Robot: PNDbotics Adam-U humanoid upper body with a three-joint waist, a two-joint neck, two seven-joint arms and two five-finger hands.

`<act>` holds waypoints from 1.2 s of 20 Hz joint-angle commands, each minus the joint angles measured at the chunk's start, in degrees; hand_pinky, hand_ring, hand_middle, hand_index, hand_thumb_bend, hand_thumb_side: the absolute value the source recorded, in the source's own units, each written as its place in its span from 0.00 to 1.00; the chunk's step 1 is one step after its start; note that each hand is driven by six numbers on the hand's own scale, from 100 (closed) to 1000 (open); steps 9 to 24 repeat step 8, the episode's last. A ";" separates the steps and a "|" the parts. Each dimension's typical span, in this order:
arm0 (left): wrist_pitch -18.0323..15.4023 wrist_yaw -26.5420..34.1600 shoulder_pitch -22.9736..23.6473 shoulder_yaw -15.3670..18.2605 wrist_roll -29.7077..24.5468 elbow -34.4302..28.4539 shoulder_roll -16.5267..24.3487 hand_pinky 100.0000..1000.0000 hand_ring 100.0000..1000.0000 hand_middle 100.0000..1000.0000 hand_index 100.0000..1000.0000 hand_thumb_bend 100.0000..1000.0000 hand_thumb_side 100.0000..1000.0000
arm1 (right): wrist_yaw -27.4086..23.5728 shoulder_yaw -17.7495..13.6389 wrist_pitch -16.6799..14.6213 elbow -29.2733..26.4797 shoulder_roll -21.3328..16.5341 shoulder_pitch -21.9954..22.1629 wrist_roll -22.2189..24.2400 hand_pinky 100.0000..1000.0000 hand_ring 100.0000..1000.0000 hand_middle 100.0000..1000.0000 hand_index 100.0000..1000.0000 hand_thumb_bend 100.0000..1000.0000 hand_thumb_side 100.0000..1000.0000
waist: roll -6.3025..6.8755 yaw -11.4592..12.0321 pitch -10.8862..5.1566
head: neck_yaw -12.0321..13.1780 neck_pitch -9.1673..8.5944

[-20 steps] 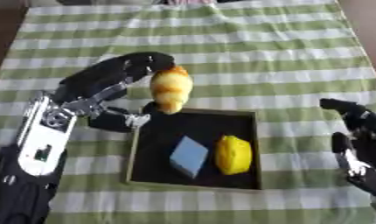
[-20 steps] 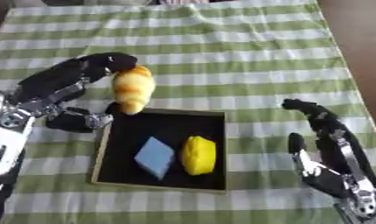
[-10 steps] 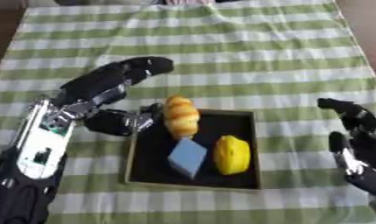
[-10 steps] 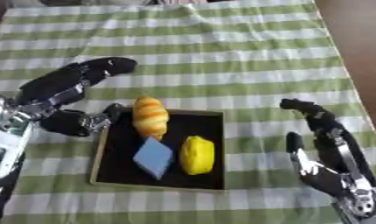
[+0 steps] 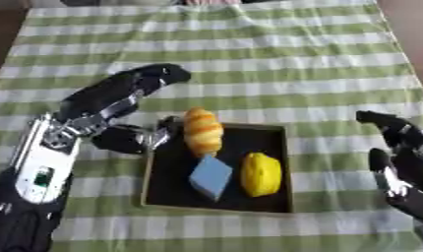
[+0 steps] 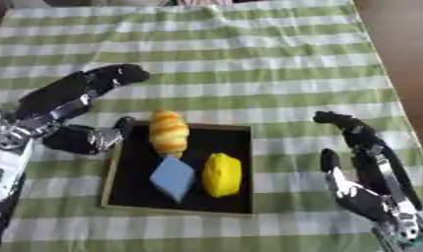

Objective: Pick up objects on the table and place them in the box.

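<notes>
A shallow black box [image 5: 266,142] with a wooden rim lies on the green-and-white striped cloth. Inside it are a golden croissant [image 5: 203,131] leaning at the back left, a light blue block [image 5: 210,176] and a yellow lemon [image 5: 260,173]. My left hand [image 5: 120,98] hovers open just left of the box, fingers stretched up and away from the croissant, thumb near the box's left rim. My right hand [image 6: 370,167] rests open at the lower right, fingers up, holding nothing.
The striped tablecloth [image 5: 249,59] covers the whole table, with folds toward the far edge. A brown floor strip [image 6: 404,59] shows past the table's right edge.
The left hand stayed open and almost in place as the croissant came down into the box. The croissant now lies in the box's back left. The right hand stayed in place.
</notes>
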 commanded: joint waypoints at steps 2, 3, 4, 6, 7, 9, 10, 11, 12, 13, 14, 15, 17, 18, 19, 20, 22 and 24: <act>4.43 11.70 1.06 6.73 5.82 -3.90 9.27 0.78 0.74 0.68 0.77 0.00 0.51 | -0.23 -0.64 -2.18 -0.83 -1.57 0.46 -0.51 1.00 0.87 0.73 0.85 0.00 0.41 | -0.07 -0.04 -1.20 | -0.28 -0.77; 6.54 14.86 1.93 8.99 8.37 -4.86 12.02 0.78 0.74 0.68 0.78 0.00 0.54 | -0.21 -0.69 -2.93 -0.83 -1.83 0.53 -0.78 1.00 0.87 0.73 0.85 0.00 0.41 | -0.08 -0.06 -1.14 | -0.37 -0.76; 8.52 17.98 2.75 11.26 10.95 -5.87 14.63 0.78 0.74 0.69 0.79 0.00 0.57 | -0.18 -0.73 -3.67 -0.83 -2.10 0.60 -1.08 1.00 0.87 0.73 0.85 0.00 0.41 | -0.12 -0.12 -1.07 | -0.31 -0.77; 11.30 23.86 4.34 15.85 17.80 -8.23 19.82 0.79 0.75 0.69 0.80 0.00 0.58 | 0.01 -0.71 -5.30 -0.83 -2.56 0.81 -1.71 1.00 0.87 0.73 0.85 0.00 0.41 | -0.22 -0.30 -0.87 | 0.12 -0.84; 11.70 26.20 5.01 17.68 21.39 -9.32 22.21 0.80 0.76 0.71 0.81 0.00 0.60 | 0.14 -0.67 -6.17 -0.83 -2.75 0.93 -2.07 1.00 0.87 0.73 0.84 0.00 0.41 | -0.25 -0.37 -0.76 | 0.47 -0.83; 11.25 28.80 5.81 19.32 25.43 -10.18 24.75 0.80 0.77 0.71 0.81 0.00 0.58 | 0.27 -0.62 -7.18 -0.83 -2.93 1.04 -2.53 1.00 0.87 0.73 0.84 0.00 0.41 | -0.26 -0.47 -0.61 | 0.91 -0.82; 11.25 28.80 5.81 19.32 25.43 -10.18 24.75 0.80 0.77 0.71 0.81 0.00 0.58 | 0.27 -0.62 -7.18 -0.83 -2.93 1.04 -2.53 1.00 0.87 0.73 0.84 0.00 0.41 | -0.26 -0.47 -0.61 | 0.91 -0.82; 11.25 28.80 5.81 19.32 25.43 -10.18 24.75 0.80 0.77 0.71 0.81 0.00 0.58 | 0.27 -0.62 -7.18 -0.83 -2.93 1.04 -2.53 1.00 0.87 0.73 0.84 0.00 0.41 | -0.26 -0.47 -0.61 | 0.91 -0.82; 11.25 28.80 5.81 19.32 25.43 -10.18 24.75 0.80 0.77 0.71 0.81 0.00 0.58 | 0.27 -0.62 -7.18 -0.83 -2.93 1.04 -2.53 1.00 0.87 0.73 0.84 0.00 0.41 | -0.26 -0.47 -0.61 | 0.91 -0.82; 11.25 28.80 5.81 19.32 25.43 -10.18 24.75 0.80 0.77 0.71 0.81 0.00 0.58 | 0.27 -0.62 -7.18 -0.83 -2.93 1.04 -2.53 1.00 0.87 0.73 0.84 0.00 0.41 | -0.26 -0.47 -0.61 | 0.91 -0.82; 11.25 28.80 5.81 19.32 25.43 -10.18 24.75 0.80 0.77 0.71 0.81 0.00 0.58 | 0.27 -0.62 -7.18 -0.83 -2.93 1.04 -2.53 1.00 0.87 0.73 0.84 0.00 0.41 | -0.26 -0.47 -0.61 | 0.91 -0.82; 11.25 28.80 5.81 19.32 25.43 -10.18 24.75 0.80 0.77 0.71 0.81 0.00 0.58 | 0.27 -0.62 -7.18 -0.83 -2.93 1.04 -2.53 1.00 0.87 0.73 0.84 0.00 0.41 | -0.26 -0.47 -0.61 | 0.91 -0.82; 11.25 28.80 5.81 19.32 25.43 -10.18 24.75 0.80 0.77 0.71 0.81 0.00 0.58 | 0.27 -0.62 -7.18 -0.83 -2.93 1.04 -2.53 1.00 0.87 0.73 0.84 0.00 0.41 | -0.26 -0.47 -0.61 | 0.91 -0.82; 11.25 28.80 5.81 19.32 25.43 -10.18 24.75 0.80 0.77 0.71 0.81 0.00 0.58 | 0.27 -0.62 -7.18 -0.83 -2.93 1.04 -2.53 1.00 0.87 0.73 0.84 0.00 0.41 | -0.26 -0.47 -0.61 | 0.91 -0.82; 11.25 28.80 5.81 19.32 25.43 -10.18 24.75 0.80 0.77 0.71 0.81 0.00 0.58 | 0.27 -0.62 -7.18 -0.83 -2.93 1.04 -2.53 1.00 0.87 0.73 0.84 0.00 0.41 | -0.26 -0.47 -0.61 | 0.91 -0.82; 11.25 28.80 5.81 19.32 25.43 -10.18 24.75 0.80 0.77 0.71 0.81 0.00 0.58 | 0.27 -0.62 -7.18 -0.83 -2.93 1.04 -2.53 1.00 0.87 0.73 0.84 0.00 0.41 | -0.26 -0.47 -0.61 | 0.91 -0.82; 11.25 28.80 5.81 19.32 25.43 -10.18 24.75 0.80 0.77 0.71 0.81 0.00 0.58 | 0.27 -0.62 -7.18 -0.83 -2.93 1.04 -2.53 1.00 0.87 0.73 0.84 0.00 0.41 | -0.26 -0.47 -0.61 | 0.91 -0.82; 11.25 28.80 5.81 19.32 25.43 -10.18 24.75 0.80 0.77 0.71 0.81 0.00 0.58 | 0.27 -0.62 -7.18 -0.83 -2.93 1.04 -2.53 1.00 0.87 0.73 0.84 0.00 0.41 | -0.26 -0.47 -0.61 | 0.91 -0.82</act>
